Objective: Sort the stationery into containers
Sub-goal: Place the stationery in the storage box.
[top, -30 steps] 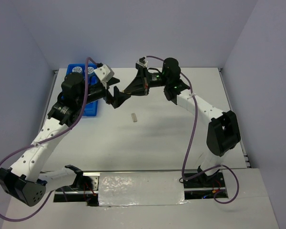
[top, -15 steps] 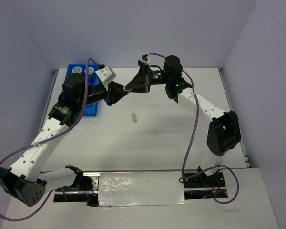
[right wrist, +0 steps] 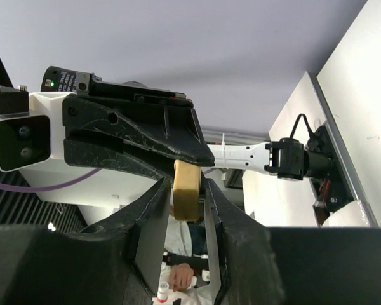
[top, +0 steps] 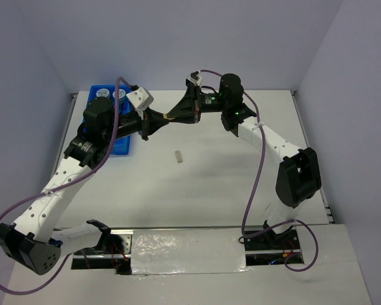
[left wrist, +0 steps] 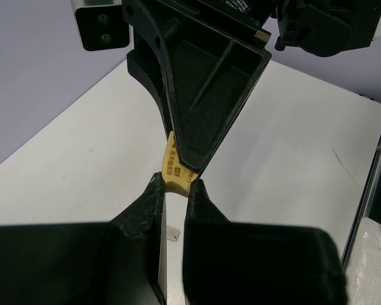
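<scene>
A tan eraser (left wrist: 176,170) is held in the air above the far part of the table (top: 209,184), just right of the blue tray (top: 94,89). It is seen as a short, blunt-edged block of yellowish beige, with small dark printed characters along one face. Its colour is even and its corners are rounded.

It is gripped at one end by the left gripper (left wrist: 176,185), whose two black fingers are pressed together on it. The other end is flanked by the fingers of the right gripper (right wrist: 185,181) – they lie close along both sides of the block, but whether they are pressing on it or standing just off it cannot be told. The two grippers are met tip to tip, the eraser bridging them.

Two round tubs are seen at the far end of the tray, side by side. Nearer, a small pale block (top: 178,155) is left lying alone on the white table – well apart from the tray and from both grippers.
</scene>
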